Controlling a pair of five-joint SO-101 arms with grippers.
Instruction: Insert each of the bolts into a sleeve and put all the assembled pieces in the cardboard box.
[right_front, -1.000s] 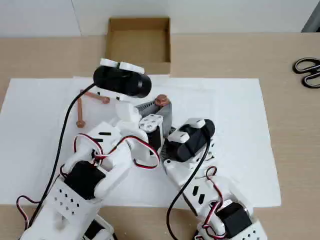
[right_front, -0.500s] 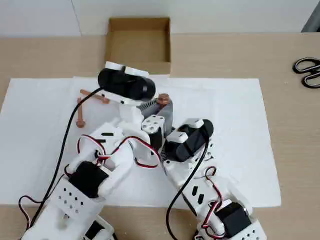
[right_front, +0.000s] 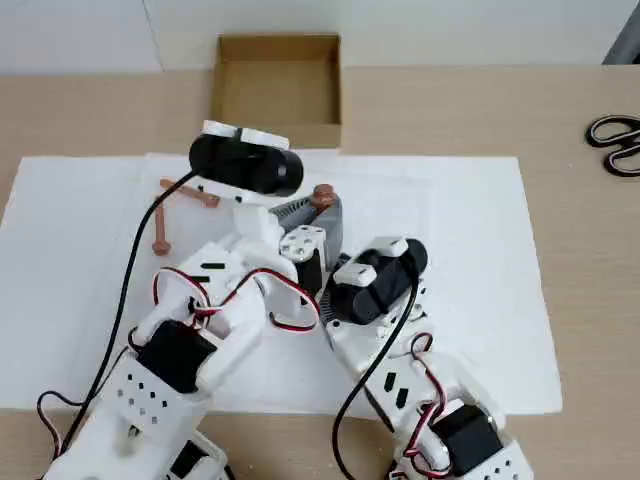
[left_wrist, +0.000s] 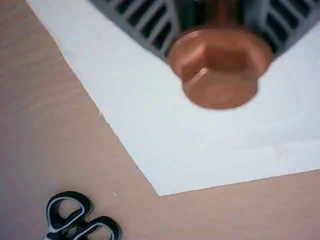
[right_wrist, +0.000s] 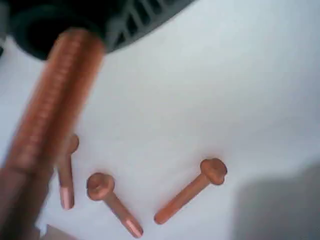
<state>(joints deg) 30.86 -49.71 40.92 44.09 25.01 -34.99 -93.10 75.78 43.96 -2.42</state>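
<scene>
A copper bolt is held tilted above the white paper between the two arms, in my left gripper's grey ribbed fingers. The bolt's head (right_front: 322, 195) (left_wrist: 220, 65) sticks out on the far side and its threaded shank (right_wrist: 50, 115) points at the opening of a dark sleeve at my right gripper. My left gripper (right_front: 290, 235) sits under its black camera, shut on the bolt. My right arm's wrist (right_front: 375, 280) is close behind the bolt, and its jaws are hidden. Loose bolts (right_front: 188, 192) (right_front: 160, 225) lie on the paper (right_wrist: 190, 190) (right_wrist: 112, 202).
The open cardboard box (right_front: 278, 85) stands at the back edge of the paper (right_front: 470, 230). Scissors (right_front: 615, 143) (left_wrist: 80, 222) lie on the wood at the far right. A third loose bolt (right_wrist: 65, 175) lies beside the others.
The left wrist and its camera swung a little toward the right, then came back. The bolt shifted only slightly. The right arm barely moved.
</scene>
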